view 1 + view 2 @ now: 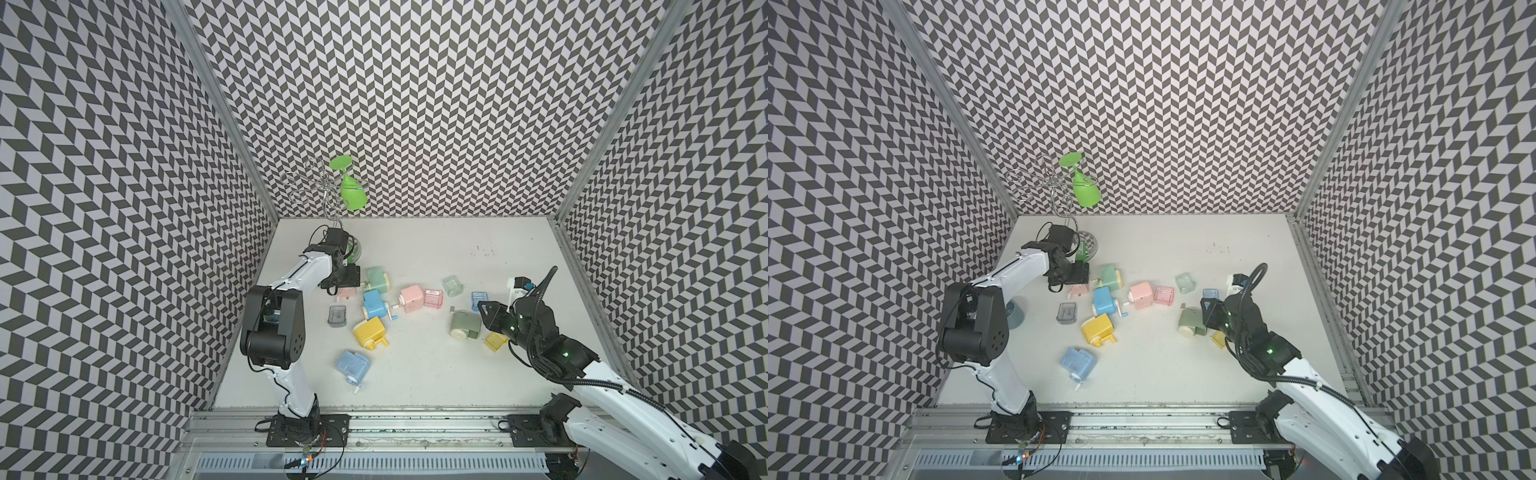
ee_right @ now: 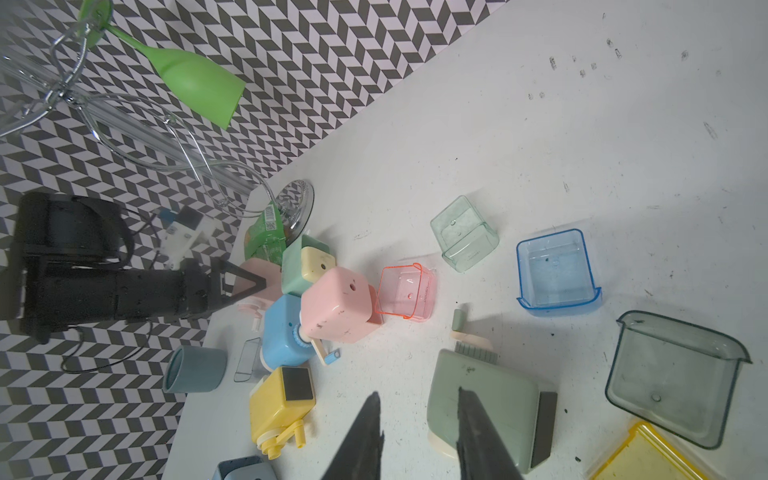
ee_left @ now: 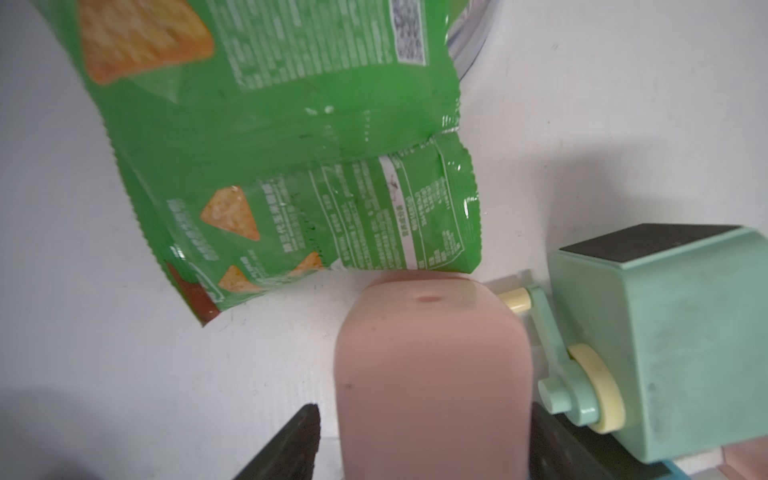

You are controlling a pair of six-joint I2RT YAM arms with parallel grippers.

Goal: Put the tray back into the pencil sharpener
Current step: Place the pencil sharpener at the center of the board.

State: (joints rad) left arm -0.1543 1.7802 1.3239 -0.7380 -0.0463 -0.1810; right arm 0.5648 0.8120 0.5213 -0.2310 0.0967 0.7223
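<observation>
1. Step, as judged: matching tray to body. The left hand (image 3: 426,411), fingers apart, straddles a pale pink plastic sharpener (image 3: 432,374) just beside the green foil snack bag (image 3: 270,145).
2. The clear pink plastic tray (image 2: 405,291) lies loose on the tabletop (image 2: 540,124), apart from that bag.
3. The right hand (image 2: 419,392) has its fingers apart, gripping nothing.
4. Next move calls for fetching the tray and squaring it to the slot.
5. Writing: bag print and QR code, illegible.

Robot test cell in a lab. Closed in on three sides by black-and-white chevron panels (image 1: 415,104) held in aluminium profiles (image 1: 224,104). Bare white tabletop (image 1: 436,374), edged at the front by a metal rail (image 1: 415,424) with two robot arms bolted on, left arm (image 1: 291,374) and right arm (image 1: 602,415). Slotted cable duct (image 1: 415,461) below.
</observation>
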